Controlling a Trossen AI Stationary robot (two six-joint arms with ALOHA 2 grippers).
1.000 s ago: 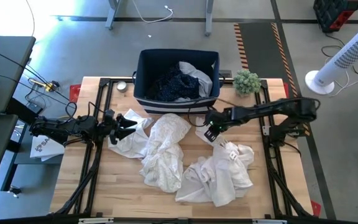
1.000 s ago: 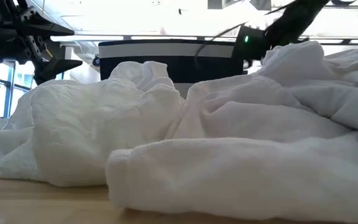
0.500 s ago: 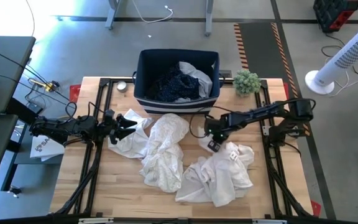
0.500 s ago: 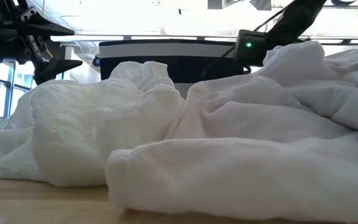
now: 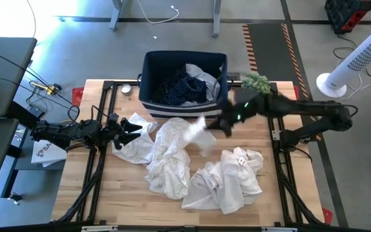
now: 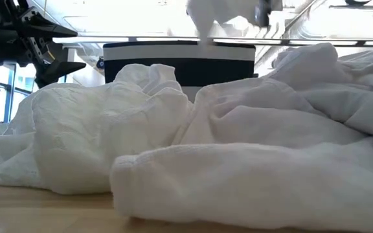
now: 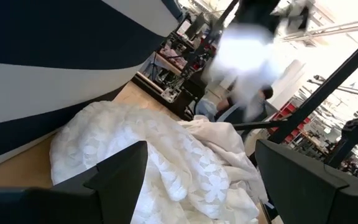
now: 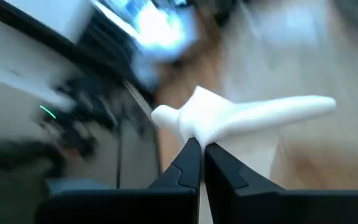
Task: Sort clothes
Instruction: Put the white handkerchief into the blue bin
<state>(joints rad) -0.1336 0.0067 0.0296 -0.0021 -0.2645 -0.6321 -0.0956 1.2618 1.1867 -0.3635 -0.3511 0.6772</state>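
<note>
Inside, bin holds dark clothes.

White garments crumpled on table; small white piece lifted, dangling

No lettering, label or number is legible anywhere on the table, clothes or bin.

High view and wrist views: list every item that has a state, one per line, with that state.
Right tool: shut on small white garment, lifted above the table.
Small white garment: pinched, hanging in the air.
Left tool: open, at the lacy white garment's edge.
Lacy white garment: crumpled on the table.
White shirt: heaped on the table.
Striped navy bin: holds dark and white clothes.
</note>
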